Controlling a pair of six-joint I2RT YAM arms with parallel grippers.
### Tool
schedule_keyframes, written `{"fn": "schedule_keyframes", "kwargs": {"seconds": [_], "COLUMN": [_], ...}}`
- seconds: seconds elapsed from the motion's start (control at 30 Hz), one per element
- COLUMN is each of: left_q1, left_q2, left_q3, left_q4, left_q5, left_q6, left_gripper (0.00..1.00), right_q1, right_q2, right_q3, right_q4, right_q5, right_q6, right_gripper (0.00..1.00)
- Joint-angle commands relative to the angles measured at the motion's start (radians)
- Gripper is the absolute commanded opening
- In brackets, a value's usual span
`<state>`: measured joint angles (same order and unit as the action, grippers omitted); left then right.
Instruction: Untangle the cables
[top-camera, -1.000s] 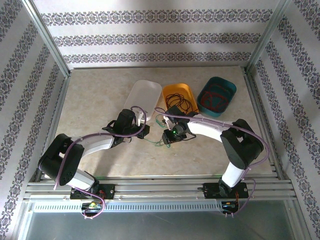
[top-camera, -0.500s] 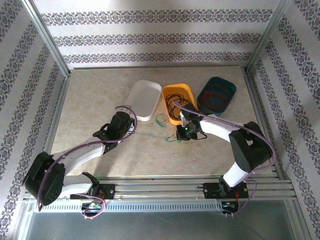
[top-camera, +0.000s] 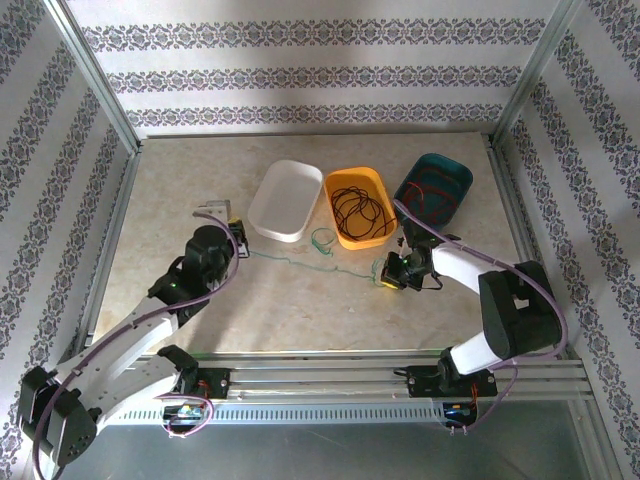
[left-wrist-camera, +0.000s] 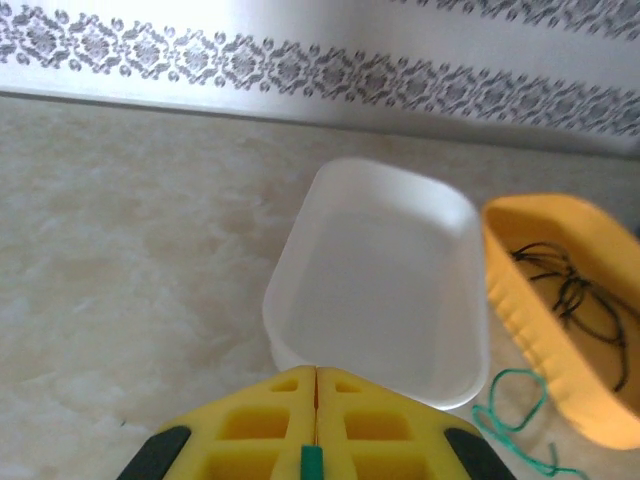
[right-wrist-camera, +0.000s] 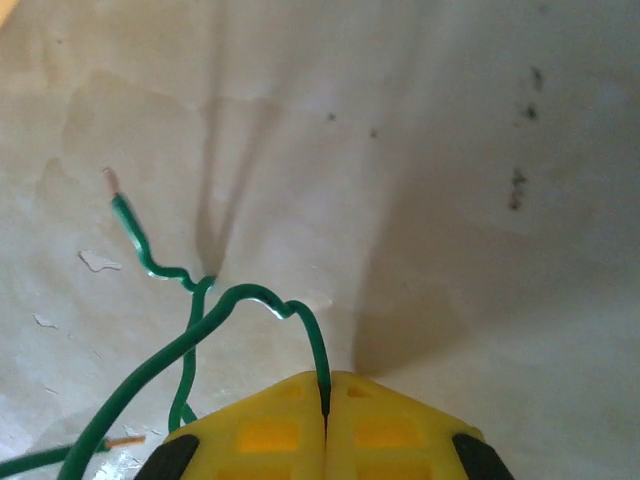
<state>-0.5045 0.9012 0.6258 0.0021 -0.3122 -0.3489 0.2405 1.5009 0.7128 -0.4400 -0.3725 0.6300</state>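
Right gripper (right-wrist-camera: 326, 382): jaws closed tight, pinching thin green wire (right-wrist-camera: 250, 290) near its bare-tipped end. Left gripper (left-wrist-camera: 316, 372): jaws together, clamped on same wire's far end. Wire runs left-right across beige table (top-camera: 180, 180) between them, small loop beside orange plastic tray (top-camera: 372, 236). Twist sits just off right gripper, so right arm nearer.

free: table (top-camera: 180, 190) left | blocked: white tray (top-camera: 285, 200), orange tray (top-camera: 358, 241), teal tray (top-camera: 445, 162) rear; green cable (top-camera: 300, 263) centre

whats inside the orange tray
A loose tangle of black cables lies inside the orange tray. How many strands cross in it cannot be told, since they overlap.
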Motion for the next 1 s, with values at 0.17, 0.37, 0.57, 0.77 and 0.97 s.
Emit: {"fn": "schedule_keyframes", "kwargs": {"seconds": [0.17,0.37,0.57,0.77,0.97], "left_q1": [0.178,0.346,0.406,0.405,0.405], "left_q2": [0.007,-0.001,0.014,0.028,0.054], "left_q3": [0.154,0.237,0.299,0.283,0.252], "left_q4": [0.045,0.019,0.021,0.058,0.14], "left_q5": [0.265,0.36,0.581,0.585,0.654], "left_q6": [-0.096,-0.115,-0.111,-0.159,-0.216], "left_gripper": [0.0,0.0,0.0,0.0,0.0], "right_q1": [-0.003,-0.045,-0.076,-0.067,0.032], "right_q2": [-0.025,-0.075,-0.117,-0.122,-0.117], "right_q3": [-0.013,-0.045,-0.071,-0.067,-0.003], "right_q4": [-0.052,-0.049,-0.015,0.031,-0.02], "right_q5": [0.073,0.093,0.071,0.001,-0.004], "right_q6": [0.01,0.033,0.048,0.027,-0.071], "right_gripper": [0.0,0.0,0.0,0.0,0.0]}}
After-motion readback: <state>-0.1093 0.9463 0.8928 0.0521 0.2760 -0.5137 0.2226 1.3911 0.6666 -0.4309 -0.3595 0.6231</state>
